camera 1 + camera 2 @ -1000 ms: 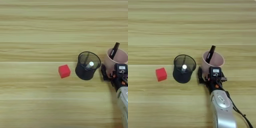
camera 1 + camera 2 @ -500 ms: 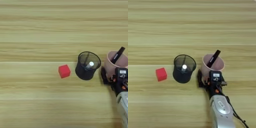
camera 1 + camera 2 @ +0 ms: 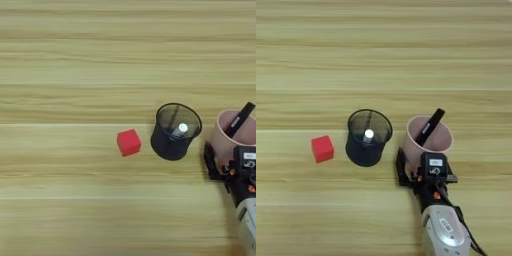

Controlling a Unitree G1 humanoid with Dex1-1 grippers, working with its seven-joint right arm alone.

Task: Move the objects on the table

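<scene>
One marker pen [image 3: 429, 128] leaning in pink cup [image 3: 428, 142]; tool [image 3: 423, 172] just beside.

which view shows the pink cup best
The right eye view: the whole pink cup sits well inside the picture, its rim fully visible with the black marker leaning in it. In the left eye view the cup is cut off by the right edge, so only part shows.

On my bench [image 3: 406, 50] I count one pale pink cup [image 3: 442, 141], one black mesh pen holder [image 3: 368, 140], one red cube [image 3: 322, 148], and two pens: a black marker [image 3: 429, 127] and a white-ended pen [image 3: 368, 134].
</scene>
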